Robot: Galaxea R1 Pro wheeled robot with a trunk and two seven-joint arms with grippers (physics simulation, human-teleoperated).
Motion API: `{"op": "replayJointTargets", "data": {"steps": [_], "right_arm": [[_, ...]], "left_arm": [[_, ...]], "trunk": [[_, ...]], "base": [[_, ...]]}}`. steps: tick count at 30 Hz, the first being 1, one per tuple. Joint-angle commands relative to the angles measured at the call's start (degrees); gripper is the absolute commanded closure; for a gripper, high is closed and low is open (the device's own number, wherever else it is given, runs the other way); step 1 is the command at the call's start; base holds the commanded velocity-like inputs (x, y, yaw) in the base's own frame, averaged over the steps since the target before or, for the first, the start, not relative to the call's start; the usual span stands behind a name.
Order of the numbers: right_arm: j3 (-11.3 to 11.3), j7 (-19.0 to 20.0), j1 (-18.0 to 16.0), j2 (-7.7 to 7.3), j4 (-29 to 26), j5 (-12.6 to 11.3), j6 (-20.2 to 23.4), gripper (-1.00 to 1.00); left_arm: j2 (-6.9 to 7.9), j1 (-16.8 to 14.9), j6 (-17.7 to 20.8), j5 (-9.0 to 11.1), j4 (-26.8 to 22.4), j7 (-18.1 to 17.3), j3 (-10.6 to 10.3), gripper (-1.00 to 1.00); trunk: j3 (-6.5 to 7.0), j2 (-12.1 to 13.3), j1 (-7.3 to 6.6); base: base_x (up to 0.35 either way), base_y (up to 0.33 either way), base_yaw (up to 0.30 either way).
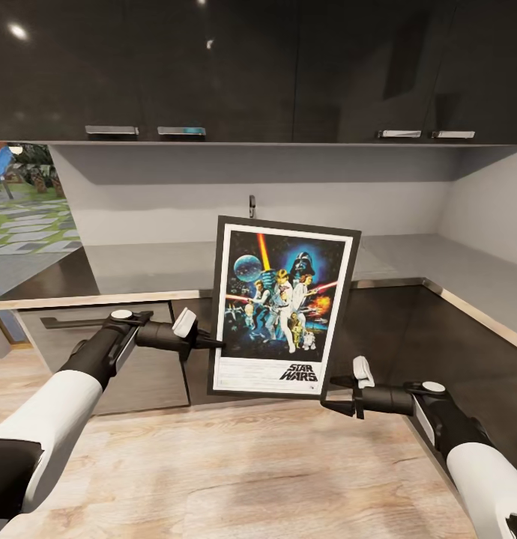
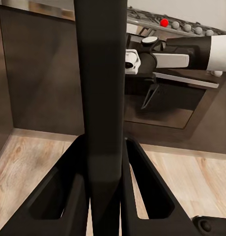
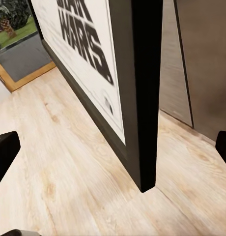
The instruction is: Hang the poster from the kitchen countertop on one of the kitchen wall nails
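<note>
The poster (image 1: pixel 282 307) hangs upright in the air in front of the base cabinets, its Star Wars artwork facing me. My left gripper (image 1: pixel 213 343) is shut on its left edge; in the left wrist view the black frame (image 2: pixel 100 98) runs up between the two fingers (image 2: pixel 64 196). My right gripper (image 1: pixel 332 394) is open at the poster's lower right corner. In the right wrist view that corner (image 3: pixel 145 162) sits between the wide-apart fingertips (image 3: pixel 5 152) without touching them. The grey kitchen countertop (image 1: pixel 138 268) lies behind the poster. A small dark nail (image 1: pixel 252 206) sticks out of the back wall above the poster.
Dark glossy upper cabinets (image 1: pixel 251 67) hang overhead, with base cabinets (image 1: pixel 138 359) below the worktop. The counter turns a corner and runs along the right side (image 1: pixel 483 299). Light wooden floor (image 1: pixel 236 471) lies underfoot. A stove front with knobs (image 2: pixel 184 24) shows behind my right arm (image 2: pixel 186 54).
</note>
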Motion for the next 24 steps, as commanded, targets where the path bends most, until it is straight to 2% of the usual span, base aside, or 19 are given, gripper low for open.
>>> {"op": "replayJointTargets", "data": {"steps": [1, 24], "right_arm": [[-0.4, 0.4, 0.0, 0.06, -0.1, 0.5, 0.4, -1.00], [-0.4, 0.3, -1.1, 0.05, -0.4, 0.2, 0.9, -1.00]], "left_arm": [[0.07, 0.0, 0.5, 0.2, 0.0, -0.1, -0.2, 1.00], [0.07, 0.0, 0.5, 0.2, 0.0, -0.1, -0.3, 1.00]], "trunk": [[-0.06, 0.0, 0.00], [-0.06, 0.0, 0.00]], "base": [[0.000, 0.000, 0.000], [0.000, 0.000, 0.000]]}}
